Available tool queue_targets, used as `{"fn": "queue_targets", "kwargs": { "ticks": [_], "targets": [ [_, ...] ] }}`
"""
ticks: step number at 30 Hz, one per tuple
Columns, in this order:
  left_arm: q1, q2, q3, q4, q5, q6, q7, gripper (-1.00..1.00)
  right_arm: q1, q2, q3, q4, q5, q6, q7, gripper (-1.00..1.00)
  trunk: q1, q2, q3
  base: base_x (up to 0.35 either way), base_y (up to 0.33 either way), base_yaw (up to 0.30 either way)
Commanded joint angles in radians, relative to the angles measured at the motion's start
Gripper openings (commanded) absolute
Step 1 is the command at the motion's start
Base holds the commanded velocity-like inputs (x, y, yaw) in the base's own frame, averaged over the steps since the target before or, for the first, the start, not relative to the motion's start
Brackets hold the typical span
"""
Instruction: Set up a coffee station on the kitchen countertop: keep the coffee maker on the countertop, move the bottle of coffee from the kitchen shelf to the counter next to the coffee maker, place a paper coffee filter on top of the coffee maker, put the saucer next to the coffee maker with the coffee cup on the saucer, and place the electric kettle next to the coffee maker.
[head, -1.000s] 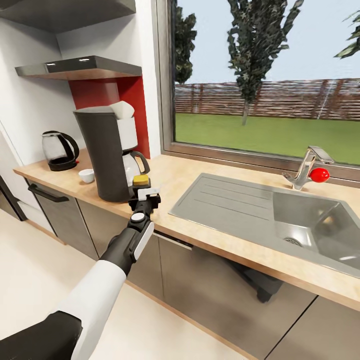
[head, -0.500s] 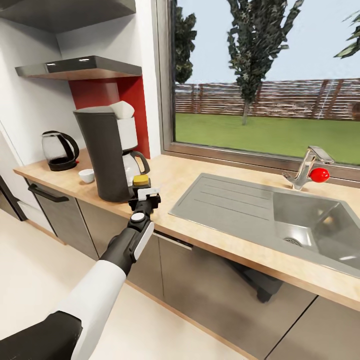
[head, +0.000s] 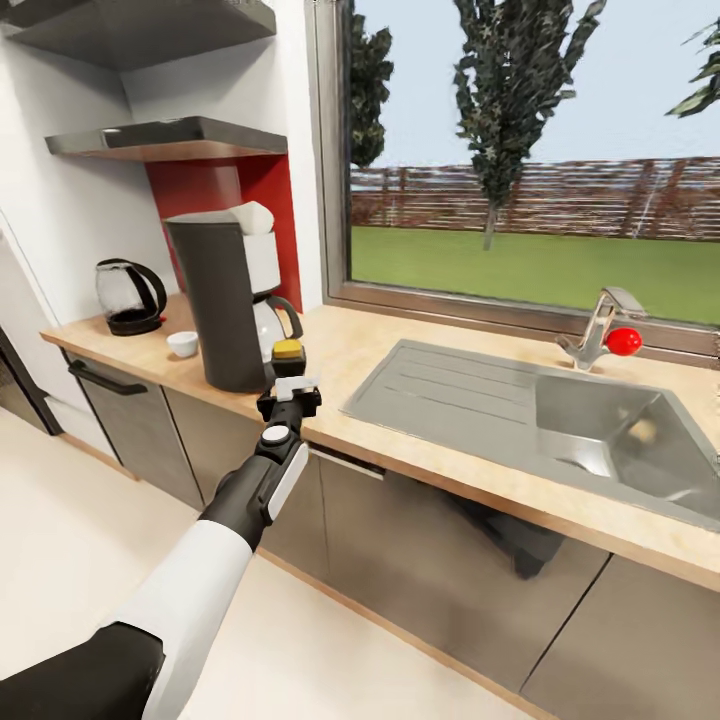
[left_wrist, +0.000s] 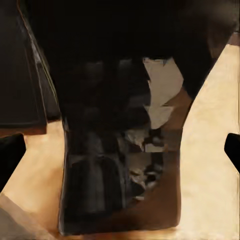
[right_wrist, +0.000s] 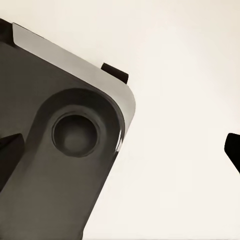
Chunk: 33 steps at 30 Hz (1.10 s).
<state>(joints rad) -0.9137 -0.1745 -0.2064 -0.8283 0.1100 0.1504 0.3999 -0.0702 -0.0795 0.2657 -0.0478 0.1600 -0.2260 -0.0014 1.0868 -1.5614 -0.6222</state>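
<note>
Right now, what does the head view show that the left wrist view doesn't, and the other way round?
The head view takes in the wider scene: the coffee maker, the electric kettle and coffee cup beyond it, and the sink. The left wrist view gives the close-up: white label print on the bottle of coffee, with bare counter between it and each fingertip. Both share that bottle standing on the kitchen countertop, at the open left gripper.

I see a wide window (head: 530, 170) onto lawn and trees, a red wall panel (head: 225, 185), grey shelves (head: 170, 138) and pale floor (head: 60, 540).
</note>
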Motion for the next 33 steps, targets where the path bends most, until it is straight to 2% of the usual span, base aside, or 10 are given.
{"fn": "queue_targets", "kwargs": {
  "ticks": [1,15,27,29,32,33],
  "targets": [
    [-0.001,0.000,-0.002,-0.001,0.010,0.003,0.007,1.00,0.000,0.000,-0.003,0.000,0.011,-0.003,0.000,1.00,0.000,-0.001,-0.001,-0.180,0.000,0.000],
    [0.000,0.000,-0.002,0.003,0.012,0.001,0.005,1.00,0.000,0.000,-0.003,0.000,0.011,-0.003,0.000,1.00,0.000,-0.001,-0.001,-0.182,0.000,0.000],
    [0.006,0.000,-0.004,-0.010,0.017,-0.015,-0.012,1.00,0.000,0.000,0.000,0.000,0.012,-0.004,0.001,1.00,0.000,-0.001,-0.001,-0.025,0.000,0.000],
    [0.008,0.000,-0.005,-0.017,0.017,-0.015,-0.063,1.00,0.000,0.000,0.000,0.000,0.012,-0.004,0.001,1.00,0.000,-0.001,-0.001,0.000,0.000,0.000],
    [0.043,0.000,-0.005,-0.041,0.017,-0.015,-0.186,1.00,0.000,0.000,0.000,0.000,0.012,-0.004,0.001,1.00,0.000,-0.001,-0.001,0.000,0.000,0.000],
    [0.052,0.000,-0.005,-0.051,0.017,-0.015,-0.210,1.00,0.000,0.000,0.000,0.000,0.012,-0.004,0.001,1.00,0.000,-0.001,-0.001,0.000,0.000,0.000]
  ]
}}
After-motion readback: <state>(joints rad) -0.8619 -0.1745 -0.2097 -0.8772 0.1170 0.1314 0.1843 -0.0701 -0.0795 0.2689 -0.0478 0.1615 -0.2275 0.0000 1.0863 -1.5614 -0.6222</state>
